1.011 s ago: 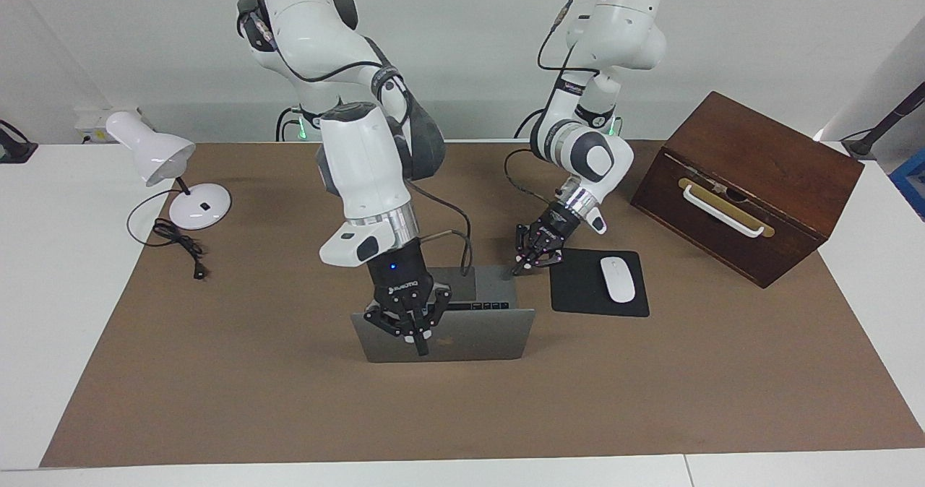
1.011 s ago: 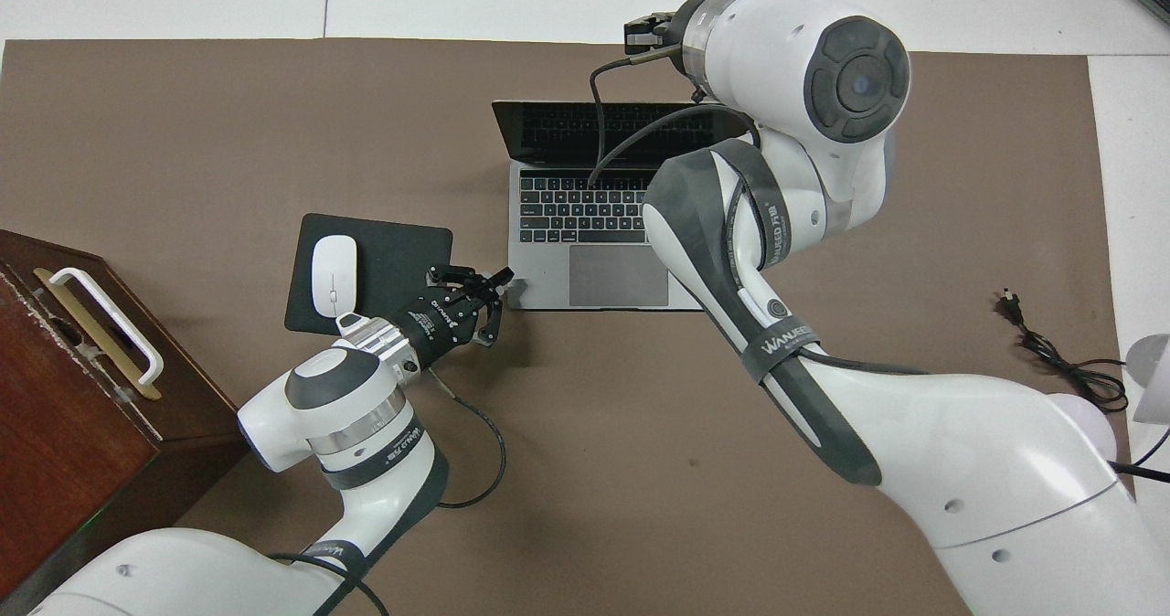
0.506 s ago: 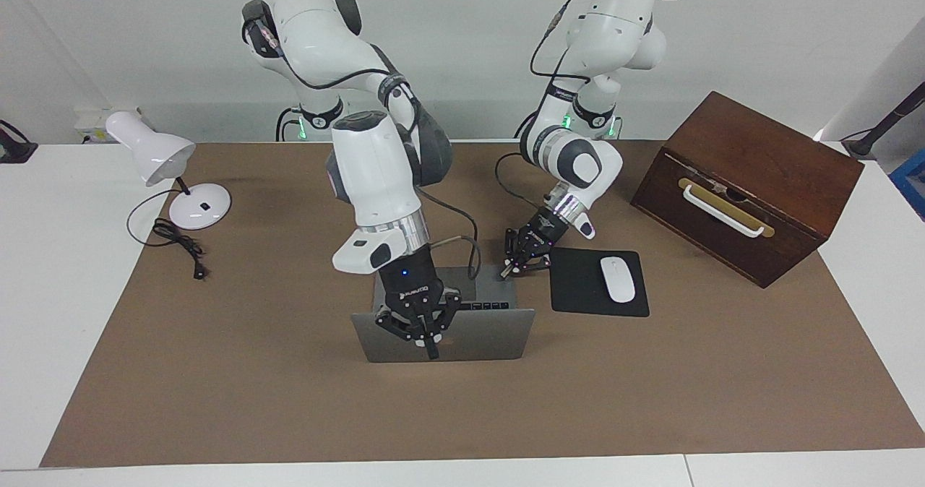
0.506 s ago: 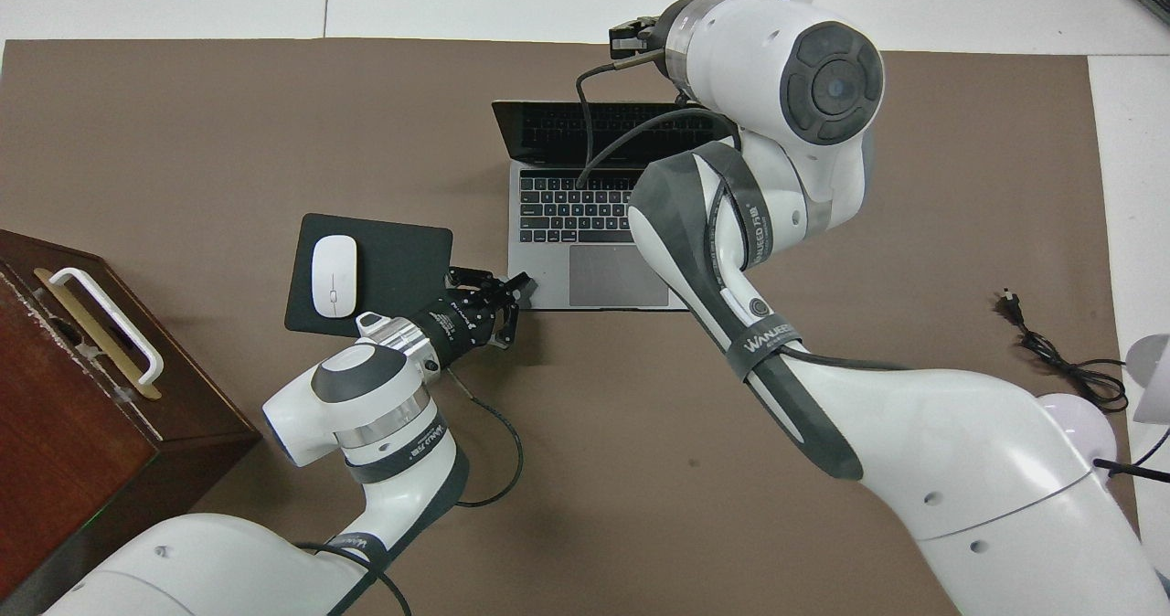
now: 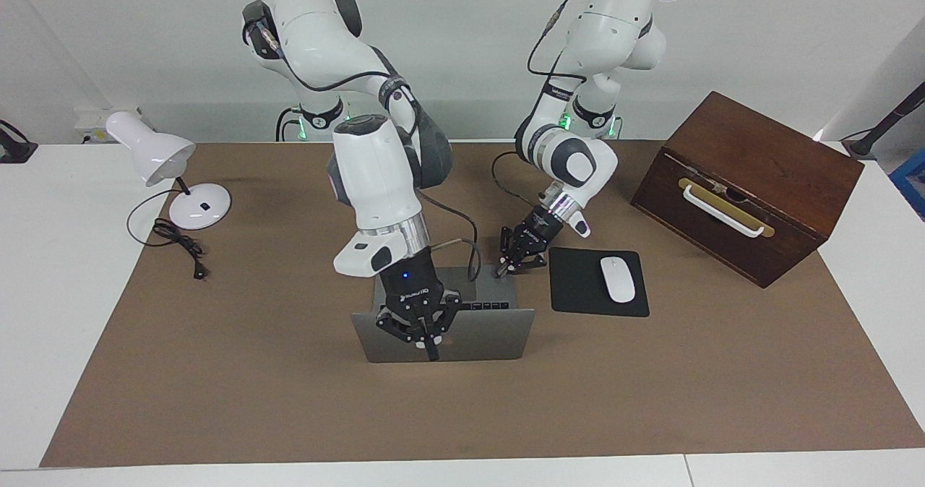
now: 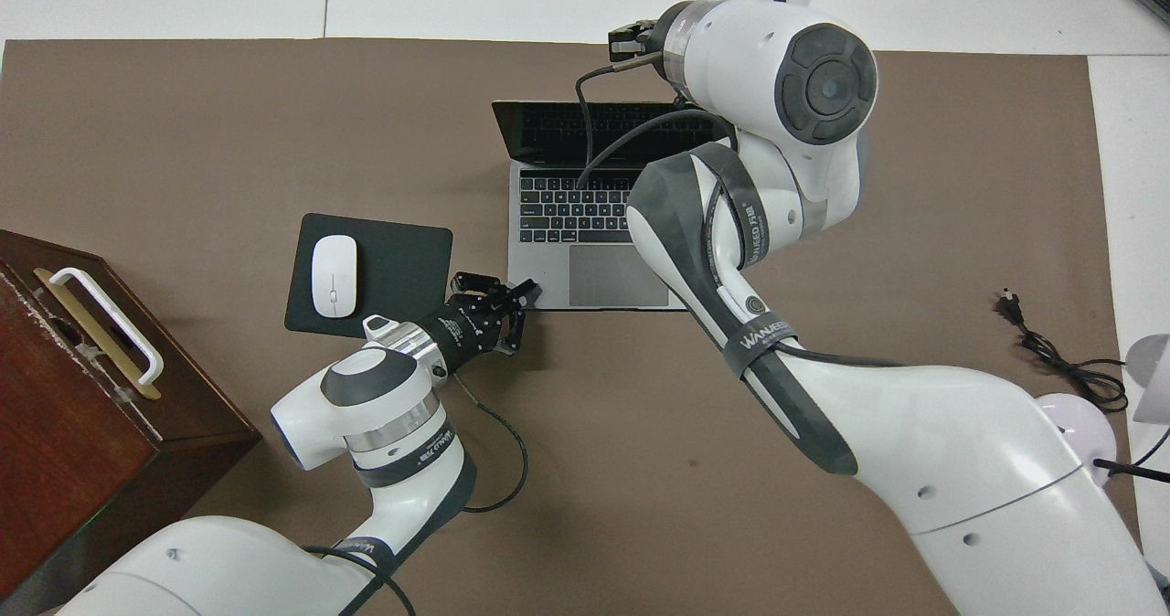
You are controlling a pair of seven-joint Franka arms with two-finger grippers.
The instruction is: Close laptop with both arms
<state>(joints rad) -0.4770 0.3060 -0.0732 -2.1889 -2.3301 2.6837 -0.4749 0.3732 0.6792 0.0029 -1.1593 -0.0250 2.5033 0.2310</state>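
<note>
Right hand [image 5: 419, 339], fingers closed, is reaching behind the laptop [image 5: 477, 335] lid at the table's middle; left hand [image 5: 517, 256], closed and empty, is steadying its base corner. Next we are pushing down.

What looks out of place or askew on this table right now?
Nothing is spilled or damaged. Only the dark wooden box with a white handle looks askew, set at an angle to the brown mat at the left arm's end.
</note>
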